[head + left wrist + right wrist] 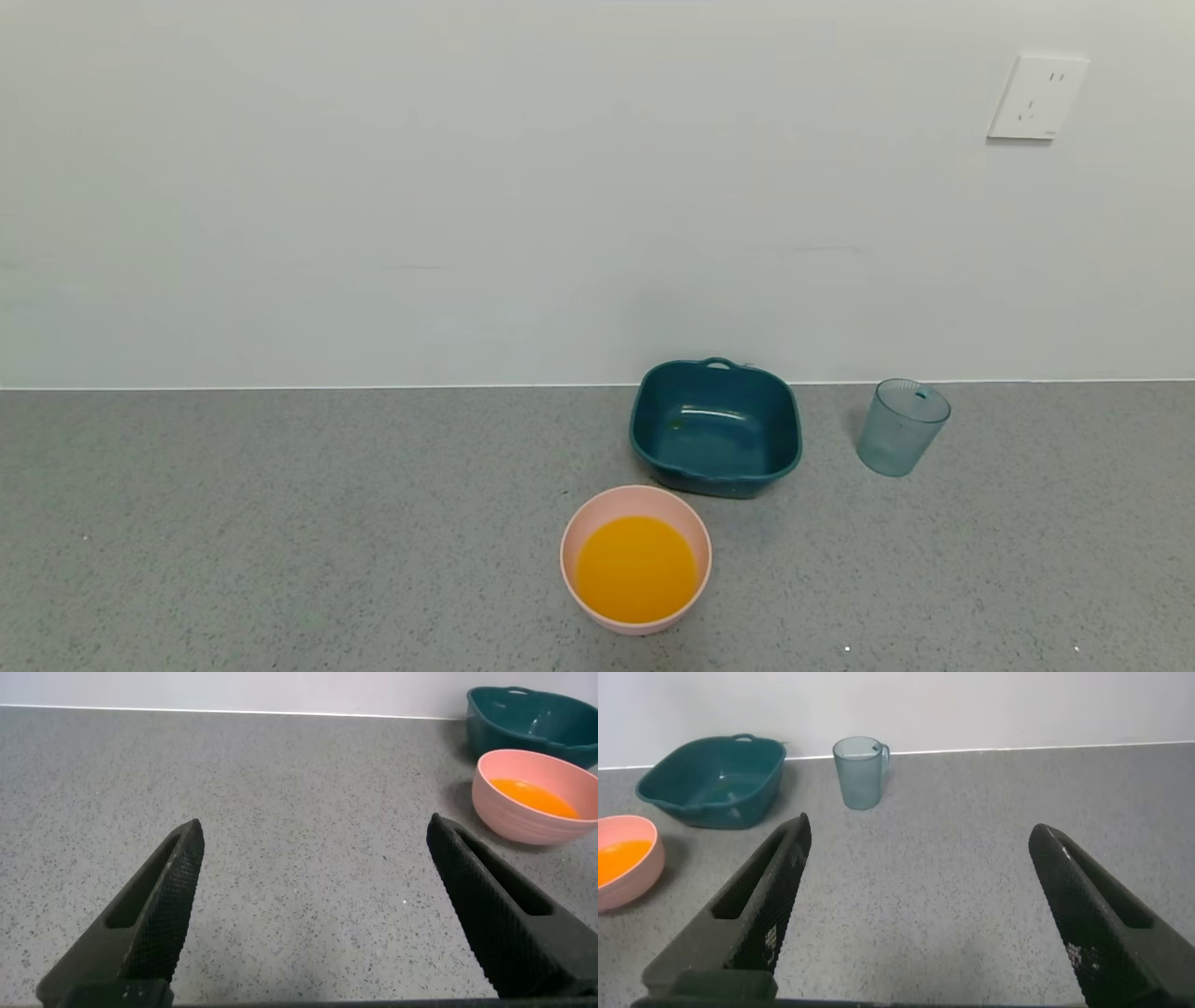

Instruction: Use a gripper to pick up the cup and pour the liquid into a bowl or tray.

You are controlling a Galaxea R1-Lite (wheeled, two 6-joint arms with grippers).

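The pale blue-grey cup (902, 427) stands upright and looks empty at the back right of the counter, close to the wall; the right wrist view shows the cup (858, 772) too. The pink bowl (636, 557) near the front middle holds the orange liquid (636, 567), and the bowl (529, 795) also appears in the left wrist view. Neither arm shows in the head view. My right gripper (917, 835) is open over bare counter, well short of the cup. My left gripper (313, 835) is open over bare counter, left of the bowl.
A dark teal basin (716, 427) with a handle sits behind the pink bowl, between it and the wall. A white wall socket (1037, 96) is high on the right. The grey speckled counter (280, 523) ends at the wall.
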